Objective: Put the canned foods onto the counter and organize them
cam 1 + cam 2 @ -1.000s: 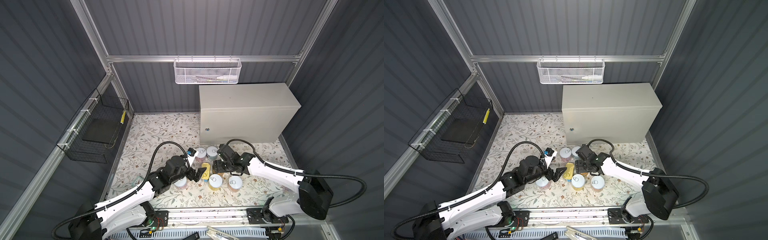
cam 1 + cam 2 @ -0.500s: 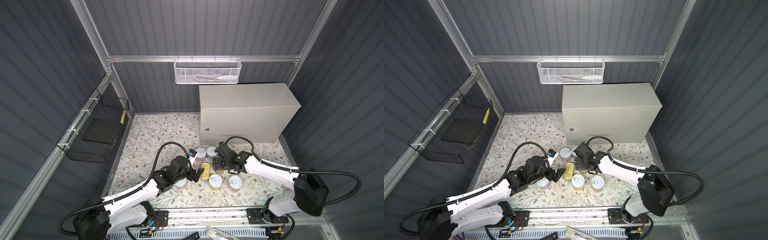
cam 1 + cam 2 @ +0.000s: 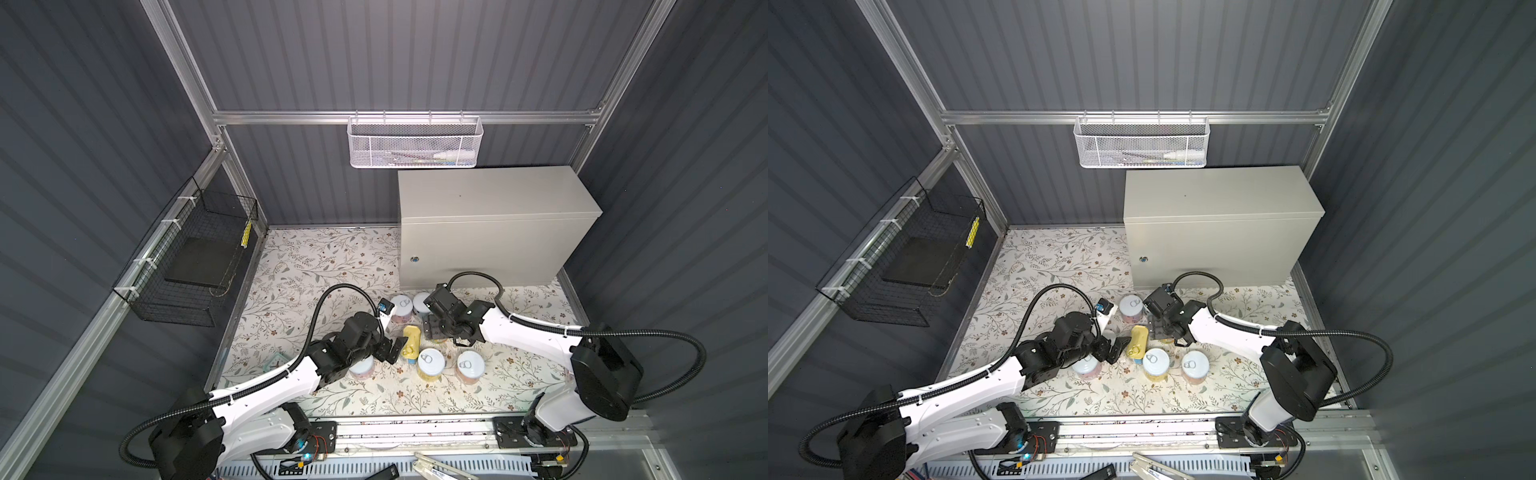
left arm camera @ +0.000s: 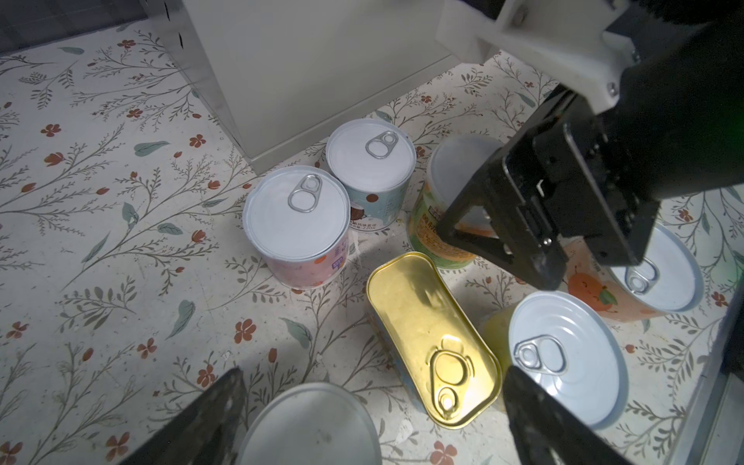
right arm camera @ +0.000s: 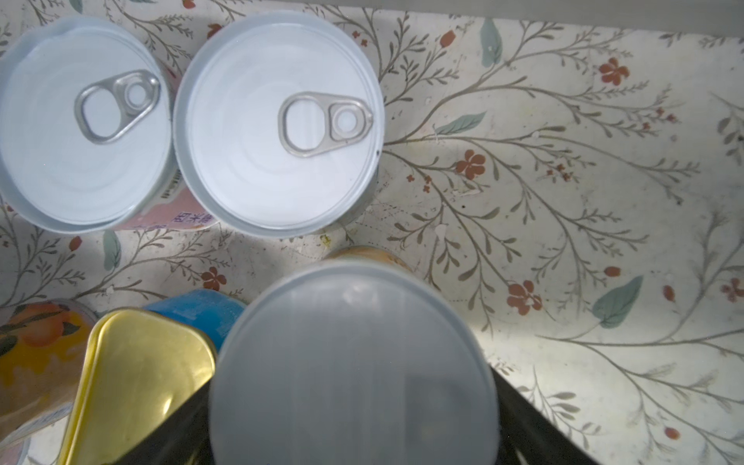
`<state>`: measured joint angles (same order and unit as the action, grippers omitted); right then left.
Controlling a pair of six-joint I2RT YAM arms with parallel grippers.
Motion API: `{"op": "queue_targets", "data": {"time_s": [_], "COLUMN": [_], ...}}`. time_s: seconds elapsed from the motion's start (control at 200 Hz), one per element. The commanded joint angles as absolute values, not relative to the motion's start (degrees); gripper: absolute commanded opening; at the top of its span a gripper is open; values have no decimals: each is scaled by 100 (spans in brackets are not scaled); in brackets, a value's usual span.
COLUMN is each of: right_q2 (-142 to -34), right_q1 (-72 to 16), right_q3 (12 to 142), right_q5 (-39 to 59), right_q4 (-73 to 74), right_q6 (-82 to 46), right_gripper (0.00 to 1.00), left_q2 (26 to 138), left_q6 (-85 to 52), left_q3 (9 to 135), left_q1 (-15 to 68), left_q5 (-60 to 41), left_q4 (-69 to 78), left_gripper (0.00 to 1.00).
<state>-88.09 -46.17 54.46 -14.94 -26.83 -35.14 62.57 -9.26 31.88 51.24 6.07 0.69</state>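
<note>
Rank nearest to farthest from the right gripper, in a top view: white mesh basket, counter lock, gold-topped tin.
1. gold-topped tin, beside the right gripper
2. lock, on the front of the counter
3. white mesh basket, on the back wall

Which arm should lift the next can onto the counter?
Right. The right pincer straddles the white-lidded can, close to the counter. The left pincer hangs open farther left, over both a second can and the gold tin, so likely needs re-aiming.

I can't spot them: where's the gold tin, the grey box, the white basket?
gold tin [image 4: 432, 342], left wrist view, middle of lid.
grey box [image 3: 490, 193], in a top view, flat top.
white basket [image 3: 413, 149], in a top view, front mesh wall.
</note>
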Motion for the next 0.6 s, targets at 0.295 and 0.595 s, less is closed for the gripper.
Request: {"op": "queue_targets", "data": {"time_s": [0.295,0.595], "right_q2": [-8719,-8200], "right_q1": [-4502,-4336], "right_q3": [5555,5498], "right_q5": [-1545,-1103], "right_q4": [-2737,-2743], "right_q6": [-3392,-3296], "right_gripper": [65,66], "left_q2": [6405,6622], "left_q6": [-926,-612], "left_q3": [3270,3210], "left_q1": [5140,5141], "left_q5": [561,195], "left_q4": [206,535], "left_gripper": [100,100]}}
